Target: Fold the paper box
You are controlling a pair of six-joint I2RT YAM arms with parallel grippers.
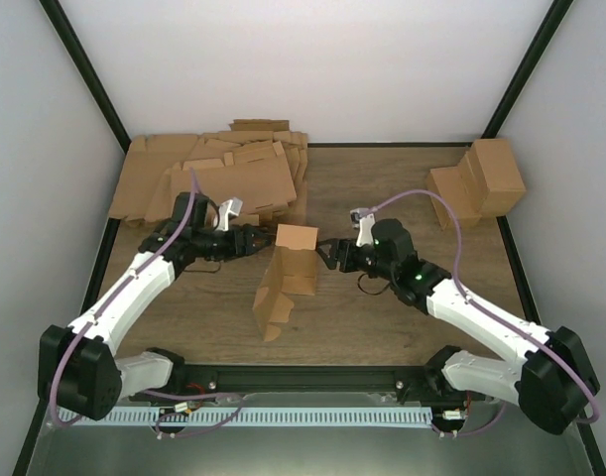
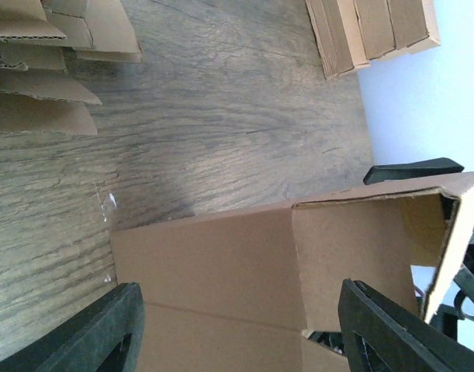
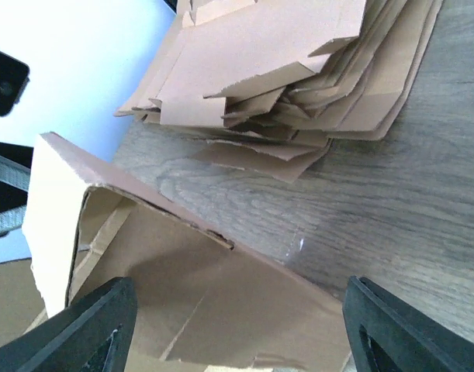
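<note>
While flanking the paper box (image 1: 286,278), left gripper (image 1: 261,242) and right gripper (image 1: 328,254) both unclenched, cardboard heap (image 1: 228,178) behind, folded cuboids (image 1: 489,178) aside

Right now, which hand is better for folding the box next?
Probably the right hand: it is open, facing the hollow inside of the box. The left hand faces a flat outer wall, better for steadying.

A thick heap of flat cardboard sheets (image 1: 218,178) is lying at the far left corner of the wooden table (image 1: 382,317), its flaps sticking out unevenly toward the middle. Folded cardboard boxes (image 1: 481,183) are standing close together at the far right corner, well apart from the heap. White walls (image 1: 303,59) with black corner posts (image 1: 84,69) are enclosing the table
</note>
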